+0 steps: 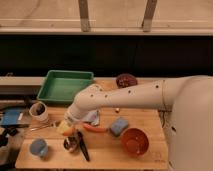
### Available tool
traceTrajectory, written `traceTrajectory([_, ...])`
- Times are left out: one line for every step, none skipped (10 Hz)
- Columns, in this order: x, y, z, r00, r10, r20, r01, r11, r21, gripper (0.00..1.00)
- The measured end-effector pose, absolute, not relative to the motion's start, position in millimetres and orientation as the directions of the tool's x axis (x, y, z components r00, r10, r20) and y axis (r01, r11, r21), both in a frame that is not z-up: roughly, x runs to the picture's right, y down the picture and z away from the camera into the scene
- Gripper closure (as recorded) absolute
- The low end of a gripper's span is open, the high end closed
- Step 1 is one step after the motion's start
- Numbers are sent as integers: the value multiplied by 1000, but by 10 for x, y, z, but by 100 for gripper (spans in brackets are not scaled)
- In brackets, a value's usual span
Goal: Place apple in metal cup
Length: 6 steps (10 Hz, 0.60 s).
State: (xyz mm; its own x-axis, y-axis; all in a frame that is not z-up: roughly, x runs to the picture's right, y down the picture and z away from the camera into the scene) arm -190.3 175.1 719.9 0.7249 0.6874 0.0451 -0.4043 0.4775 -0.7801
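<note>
The apple (66, 130) is a small yellow-orange fruit held at the tip of my gripper (67, 126). The gripper is shut on it, well above the table near the front left. The metal cup (71, 144) is small and shiny and stands on the table directly below and slightly right of the apple, very close to it. My white arm reaches in from the right and hides the part of the table behind the apple.
Around the cup are a light blue cup (38, 147), a black tool (83, 147), an orange carrot (95, 128), a blue sponge (119, 126) and an orange bowl (134, 141). Farther back are a white mug (38, 111), a green tray (65, 85) and a dark red bowl (126, 80).
</note>
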Motion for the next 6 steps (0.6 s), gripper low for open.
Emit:
traceTrajectory([-1881,1786,7170,718,695,38,-416,473,-777,100])
traceTrajectory([-1856,1810,7158,713,700,33,-425,469,-775,100])
traceTrajectory([-1828,1835,7148,707,706,27,-432,463,-774,100])
traceTrajectory([-1766,1874,7138,698,716,22,-441,454,-774,100])
traceTrajectory([-1706,1909,7127,686,727,17,-450,443,-776,100])
traceTrajectory([-1659,1935,7122,680,733,13,-455,436,-776,100])
